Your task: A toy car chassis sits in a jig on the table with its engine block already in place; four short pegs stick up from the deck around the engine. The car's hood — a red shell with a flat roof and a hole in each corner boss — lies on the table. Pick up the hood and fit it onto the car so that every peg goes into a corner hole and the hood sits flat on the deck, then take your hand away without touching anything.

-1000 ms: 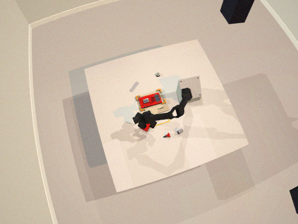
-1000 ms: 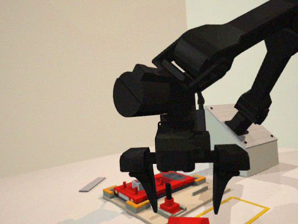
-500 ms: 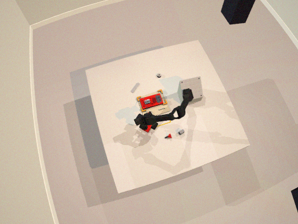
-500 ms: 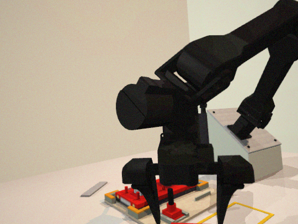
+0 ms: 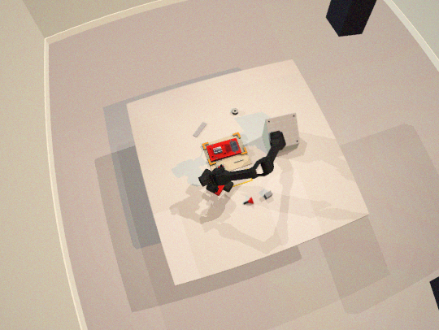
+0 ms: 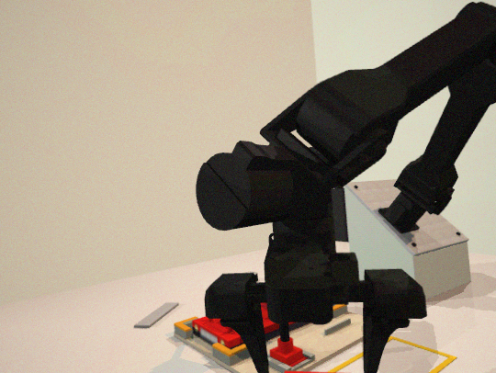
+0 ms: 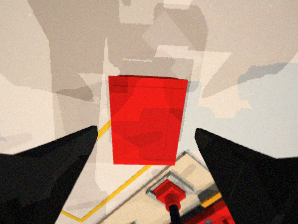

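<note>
Red hood (image 7: 148,120) lies flat on the table (image 5: 284,195), beside the jig (image 5: 244,154) and not on the car (image 5: 223,149); the yellow outline (image 7: 102,132) passes under its edge. The gripper (image 7: 145,150) hangs right above it, jaws spread almost fully, 1 finger (image 7: 55,165) on each side, and it holds nothing. So the task is at its beginning, I judge: the hood is not yet grasped; lifting, fitting all 4 holes on the pegs and the retreat are all left.
</note>
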Robot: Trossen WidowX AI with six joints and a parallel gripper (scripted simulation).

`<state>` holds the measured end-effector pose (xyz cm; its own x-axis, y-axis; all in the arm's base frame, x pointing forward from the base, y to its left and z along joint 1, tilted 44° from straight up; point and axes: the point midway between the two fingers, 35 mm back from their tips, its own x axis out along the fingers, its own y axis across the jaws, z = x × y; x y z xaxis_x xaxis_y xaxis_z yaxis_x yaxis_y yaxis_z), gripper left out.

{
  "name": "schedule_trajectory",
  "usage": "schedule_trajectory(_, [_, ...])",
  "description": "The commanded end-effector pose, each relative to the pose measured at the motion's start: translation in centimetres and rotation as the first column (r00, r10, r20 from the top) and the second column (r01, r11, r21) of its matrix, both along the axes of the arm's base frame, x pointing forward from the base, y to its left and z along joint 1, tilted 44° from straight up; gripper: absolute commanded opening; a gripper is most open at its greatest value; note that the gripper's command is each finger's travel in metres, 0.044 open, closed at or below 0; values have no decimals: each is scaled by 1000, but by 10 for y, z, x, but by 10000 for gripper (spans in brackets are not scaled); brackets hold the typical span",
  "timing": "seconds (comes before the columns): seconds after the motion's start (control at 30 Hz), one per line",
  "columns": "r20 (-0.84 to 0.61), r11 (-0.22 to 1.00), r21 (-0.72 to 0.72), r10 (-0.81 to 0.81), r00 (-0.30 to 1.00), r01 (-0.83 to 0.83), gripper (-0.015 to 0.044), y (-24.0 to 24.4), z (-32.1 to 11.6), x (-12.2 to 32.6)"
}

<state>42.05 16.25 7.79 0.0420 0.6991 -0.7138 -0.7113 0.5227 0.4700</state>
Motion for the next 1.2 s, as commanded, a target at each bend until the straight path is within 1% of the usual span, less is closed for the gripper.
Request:
schedule_trajectory(0.0, [-8,1000,-4,-4,1000,4,440,2,-4,-1])
schedule_trajectory(1.17, [-8,1000,-3,-4,1000,4,440,14,-16,-1])
